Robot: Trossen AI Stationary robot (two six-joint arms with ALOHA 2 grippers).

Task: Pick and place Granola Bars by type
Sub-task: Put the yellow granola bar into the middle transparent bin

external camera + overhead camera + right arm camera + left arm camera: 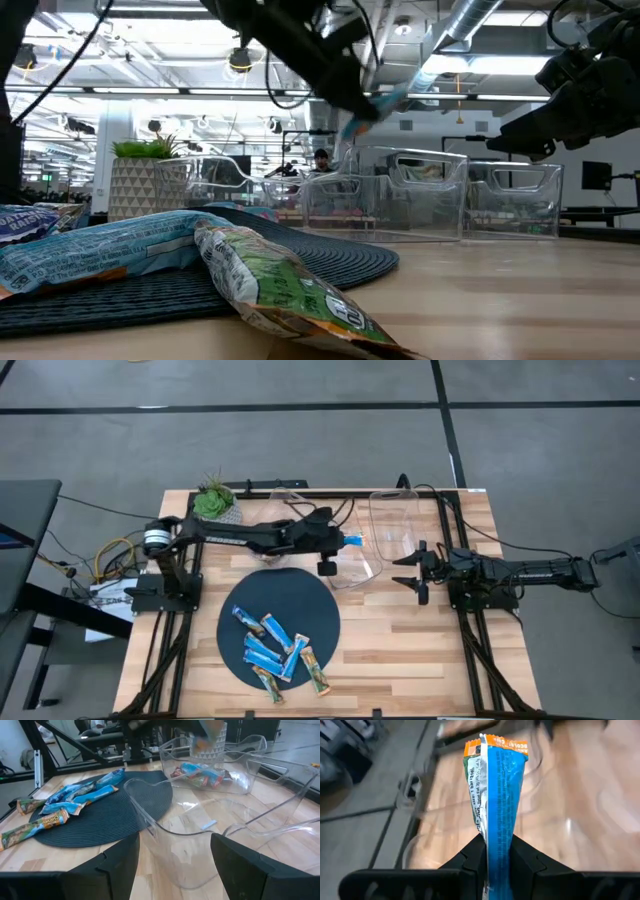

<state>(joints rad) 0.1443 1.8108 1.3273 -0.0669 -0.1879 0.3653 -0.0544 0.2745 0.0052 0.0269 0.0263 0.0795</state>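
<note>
my left gripper (496, 865) pinched a blue granola bar (496, 795) above the middle clear bin (352, 565). i judged it best to centre it over the bin before letting go. my right gripper (418, 570) waited spread beside the bins.

Two dark, slim jointed arms, black angular fingers (120, 865), a silver ring joint, cables trailing behind.

Held bar (496, 805): lower end hidden between left hand (497, 865) fingers; wrapper print partly readable.
</note>
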